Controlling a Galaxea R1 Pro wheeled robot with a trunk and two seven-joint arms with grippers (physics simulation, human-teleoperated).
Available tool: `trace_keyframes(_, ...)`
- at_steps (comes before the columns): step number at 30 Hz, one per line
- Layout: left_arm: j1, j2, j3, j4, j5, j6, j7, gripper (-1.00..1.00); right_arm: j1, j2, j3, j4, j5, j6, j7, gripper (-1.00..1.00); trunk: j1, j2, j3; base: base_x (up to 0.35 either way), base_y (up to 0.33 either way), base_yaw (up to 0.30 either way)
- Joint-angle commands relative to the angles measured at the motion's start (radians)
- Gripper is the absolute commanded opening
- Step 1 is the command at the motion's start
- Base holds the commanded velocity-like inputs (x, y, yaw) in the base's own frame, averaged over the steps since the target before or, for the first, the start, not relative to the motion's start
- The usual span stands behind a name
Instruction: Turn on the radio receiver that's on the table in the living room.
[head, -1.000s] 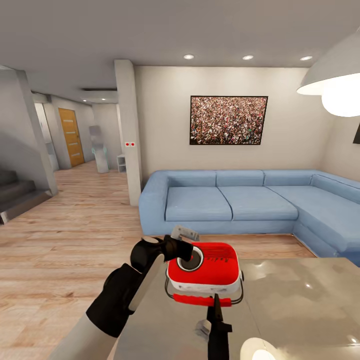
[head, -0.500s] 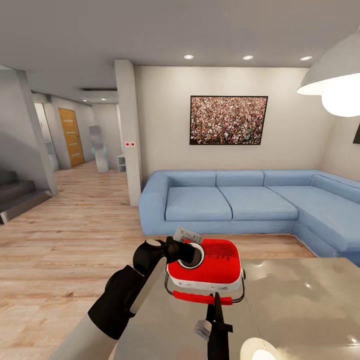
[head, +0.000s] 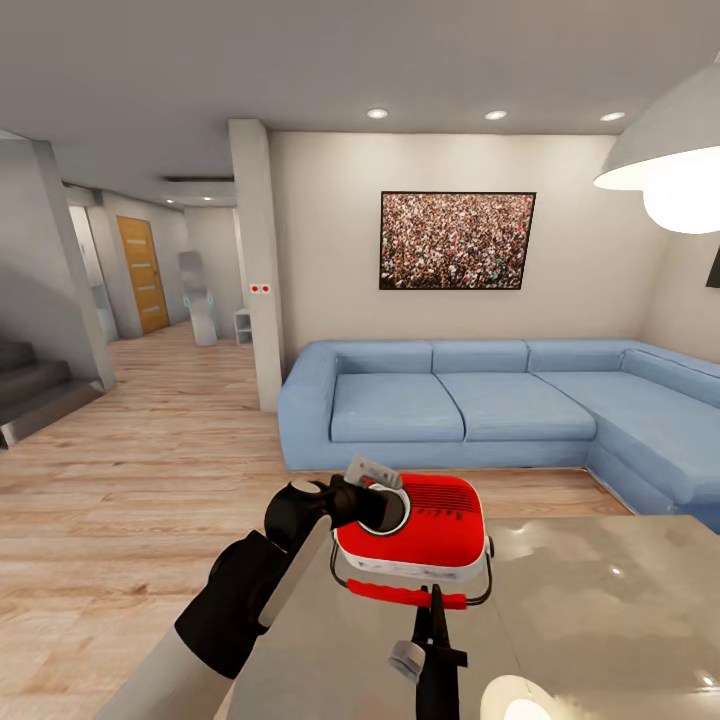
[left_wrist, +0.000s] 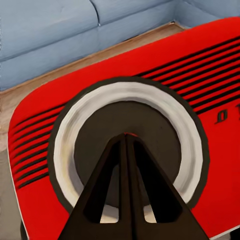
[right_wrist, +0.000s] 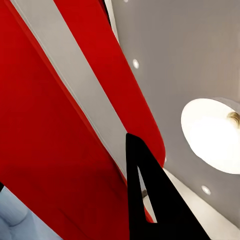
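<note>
The radio receiver (head: 415, 530) is held up above the table (head: 600, 600) by the right gripper, near the corner of the glossy grey top nearest the blue sofa (head: 480, 405), its red face tilted up and its thin wire handle (head: 410, 594) with a red grip hanging toward the robot. The left gripper (head: 385, 505) reaches in from the side of the radio receiver that faces the wood floor (head: 130, 480), and its tip rests on the dark round dial (head: 390, 510) ringed in white. In the left wrist view the two dark fingers (left_wrist: 112, 200) lie pressed together with no gap, their point touching the centre of the dial (left_wrist: 130, 150); they grip nothing. The right gripper (head: 436, 625) stands just on the robot's side of the radio receiver, its black point at the red handle grip; in the right wrist view one dark finger (right_wrist: 150, 200) shows against the red and white casing (right_wrist: 60, 130), and I cannot tell how far that claw is open. Beyond the radio receiver, the framed crowd picture (head: 457, 240) hangs above the sofa, and a white pendant lamp (head: 670, 170) hangs over the table.
</note>
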Motion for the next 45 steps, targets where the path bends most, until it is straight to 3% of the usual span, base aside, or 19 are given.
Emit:
trace_keyframes(1, 0.0, 0.0, 0.0, 0.001, 0.0, 0.0, 0.0, -1.0, 0.0, 0.0, 0.003, -0.001, 0.001, -0.005, -0.001, -1.0, 0.0, 0.0, 0.0, 0.0, 0.0, 0.0)
trace_keyframes(37, 0.0, -0.001, -0.001, 0.051, 0.0, -0.035, 0.001, -1.0, 0.018, 0.0, 0.006, -0.046, 0.002, -0.005, -0.001, -1.0, 0.0, 0.0, 0.0, 0.0, 0.0, 0.0)
trace_keyframes(45, 0.001, -0.001, -0.001, 0.055, 0.0, -0.037, 0.0, -1.0, 0.018, 0.0, 0.052, -0.066, 0.002, -0.005, -0.001, -1.0, 0.0, 0.0, 0.0, 0.0, 0.0, 0.0)
